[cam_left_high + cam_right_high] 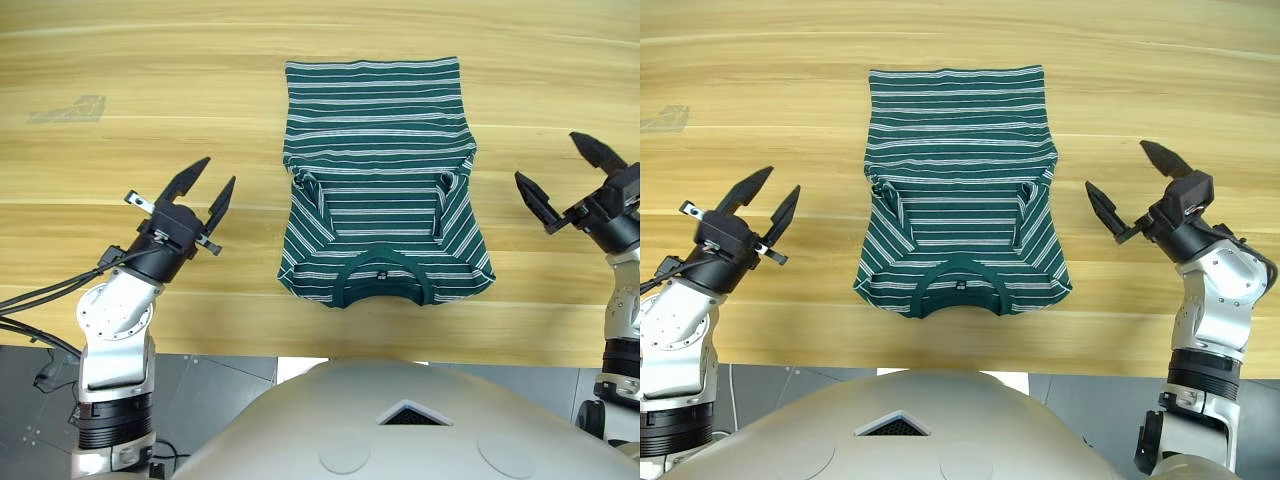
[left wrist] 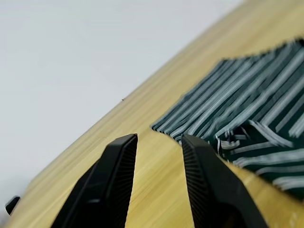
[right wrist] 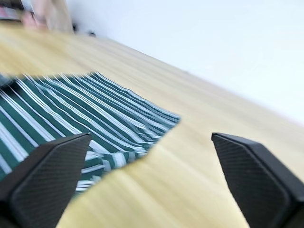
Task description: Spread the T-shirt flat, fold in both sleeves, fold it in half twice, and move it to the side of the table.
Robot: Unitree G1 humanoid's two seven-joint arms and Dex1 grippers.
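A dark green T-shirt with white stripes (image 1: 378,180) lies flat on the wooden table (image 1: 140,150), collar toward me, hem at the far side. Both sleeves are folded in over the body. My left gripper (image 1: 205,192) hovers to the shirt's left, open, nothing between its fingers (image 2: 114,180). My right gripper (image 1: 1132,190) hovers to the shirt's right, open wide and holding nothing. The shirt's far corners show in the left wrist view (image 2: 237,118) and the right wrist view (image 3: 85,109).
Bare wood stretches on both sides of the shirt and behind it. The table's near edge (image 1: 200,345) runs just below the collar. A faint grey mark (image 1: 68,109) sits on the far left of the tabletop.
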